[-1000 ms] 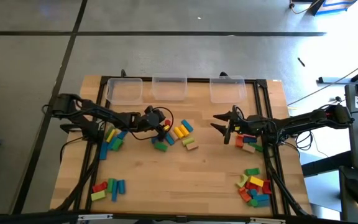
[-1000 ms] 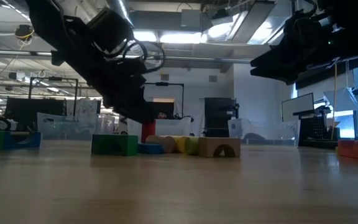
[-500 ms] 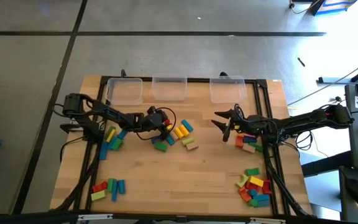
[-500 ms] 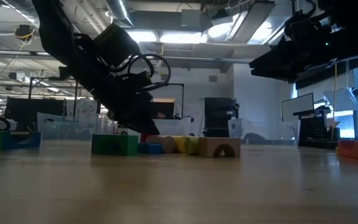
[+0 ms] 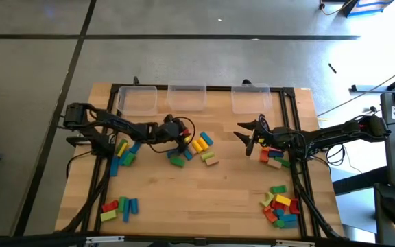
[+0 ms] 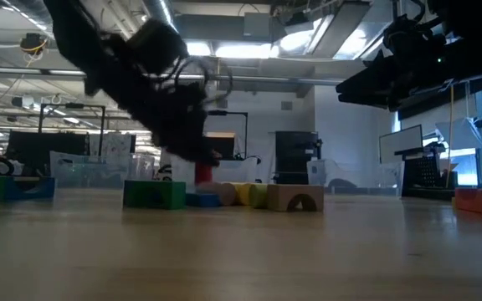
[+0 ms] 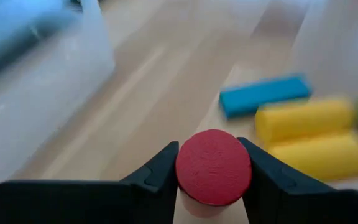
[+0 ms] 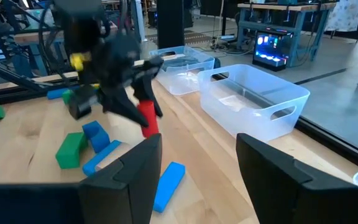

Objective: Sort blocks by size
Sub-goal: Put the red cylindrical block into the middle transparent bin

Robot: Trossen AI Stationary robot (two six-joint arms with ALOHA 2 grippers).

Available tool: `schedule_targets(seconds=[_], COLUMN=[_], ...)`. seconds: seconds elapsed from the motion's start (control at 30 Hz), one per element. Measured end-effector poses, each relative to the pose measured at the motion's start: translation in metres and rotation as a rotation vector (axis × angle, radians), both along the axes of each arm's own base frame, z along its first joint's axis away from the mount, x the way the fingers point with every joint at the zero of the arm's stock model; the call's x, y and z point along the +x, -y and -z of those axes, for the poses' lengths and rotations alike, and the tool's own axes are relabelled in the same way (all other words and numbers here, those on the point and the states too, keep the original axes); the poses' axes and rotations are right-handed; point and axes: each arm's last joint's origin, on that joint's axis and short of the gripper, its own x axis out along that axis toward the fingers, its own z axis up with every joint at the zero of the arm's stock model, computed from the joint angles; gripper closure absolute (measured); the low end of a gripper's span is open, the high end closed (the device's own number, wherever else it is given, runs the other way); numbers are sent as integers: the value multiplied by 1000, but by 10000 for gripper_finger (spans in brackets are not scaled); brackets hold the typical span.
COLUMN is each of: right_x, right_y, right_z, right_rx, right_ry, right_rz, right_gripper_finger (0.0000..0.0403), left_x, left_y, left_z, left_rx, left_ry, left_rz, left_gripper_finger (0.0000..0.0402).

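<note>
Closing on a red cylinder (image 7: 213,168), the left pincer (image 5: 181,139) now has the block seated between its two dark fingers (image 7: 154,180), one pressed to each side of the round end. A second ago those fingers stood wide and the pincer was lower over the middle pile; since then they have drawn in, and the low view shows the red cylinder (image 6: 202,173) hanging upright from the pincer, seemingly just clear of the tabletop (image 5: 211,199).

Taking the middle bin (image 5: 186,97) as the landmark: the held cylinder is a little in front of it, above the middle pile of blocks (image 5: 196,149). A blue bar (image 7: 265,94) and two yellow cylinders (image 7: 303,118) lie just beyond the held piece. More blocks sit in heaps to the left and right of that pile and at both front corners.

The right pincer (image 5: 251,140) waits in front of the right-hand bin (image 5: 251,97), fingers apart and holding nothing, unchanged over the last second.

In my judgement the pick is made, and the next step is carrying the cylinder to the group matching its size.
</note>
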Motion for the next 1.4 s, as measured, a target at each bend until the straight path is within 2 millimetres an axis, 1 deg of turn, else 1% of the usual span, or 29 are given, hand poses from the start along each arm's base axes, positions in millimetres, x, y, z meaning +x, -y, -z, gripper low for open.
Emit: schedule_targets(seconds=[0.17,0.3,0.4,0.57,0.73,0.87,0.93,1.1,1.2,1.3,1.4], right_x=[0,0,0,0,0,0,-1,-1,-1,-1,-1], right_y=[0,0,0,0,1,2,2,2,2,2,2], right_z=[0,-1,-2,-2,-2,-2,-2,0,0,0,0], right_rx=[0,0,1,0,-5,-7,-8,-10,-10,-10,-10], right_ry=[-1,6,16,21,21,19,17,4,-1,-3,-4], right_rz=[0,0,0,9,42,58,61,67,67,67,68], right_gripper_finger=[194,194,194,194,194,194,194,194,194,194,194], left_x=[3,6,8,7,-6,-16,-18,-16,-11,-7,-4], left_y=[-4,-16,-29,-60,-97,-124,-135,-160,-172,-182,-187], left_z=[-39,-68,-83,-95,-97,-89,-83,-70,-62,-55,-48], left_rx=[55,110,150,204,192,152,146,89,63,33,15], left_ry=[0,1,1,-20,-23,-48,-85,-221,-263,-286,-300], left_rz=[26,23,5,-58,-137,-179,-194,-226,-226,-227,-230], left_gripper_finger=[274,272,272,271,270,270,270,269,269,269,269])
